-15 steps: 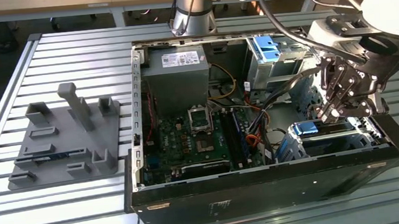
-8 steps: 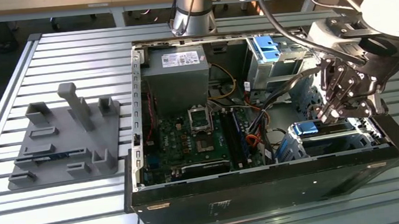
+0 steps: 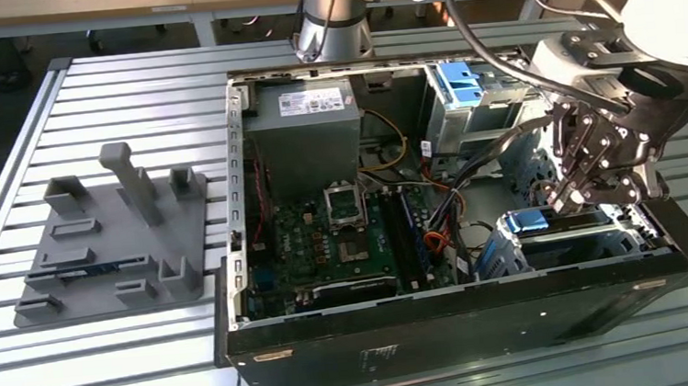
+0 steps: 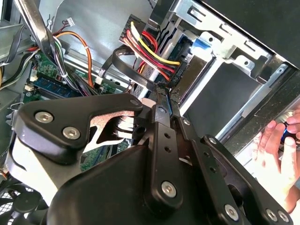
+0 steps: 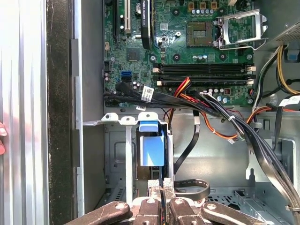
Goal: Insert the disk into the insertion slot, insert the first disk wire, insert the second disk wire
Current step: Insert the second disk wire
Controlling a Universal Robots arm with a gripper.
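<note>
A: We log the disk [image 3: 529, 222] as already seated in the insertion slot [image 3: 624, 243], at the near right corner of the open computer case [image 3: 478, 321] in the exterior view. Its light-blue frame [image 5: 153, 147] shows between the cage's sheet-metal rails in the first wrist view.

B: Agreed, so we judge the step in hand to be a disk wire, not the disk. Which of the two wires we cannot tell.

A: The gripper [image 3: 565, 196] hangs just over the far end of the disk. In the second wrist view its fingertips [image 4: 161, 96] stand drawn close together on a small dark connector [image 4: 164, 86], with a black cable [image 4: 123, 70] looping away from it. A red, yellow and black wire bundle [image 4: 152, 49] already runs to the drive's end just beside it.

B: We read the jaws as narrow and pinching that connector. Whether it has met its socket is hidden by the fingers.

A: Our judgement on what the move calls for: a straight push along the socket's axis, connector square to the drive's edge, loose cables [image 5: 243, 126] over the motherboard [image 5: 187, 51] kept out of the path.

B: We also note a person's hand [image 4: 276, 140] just outside the case wall.
</note>
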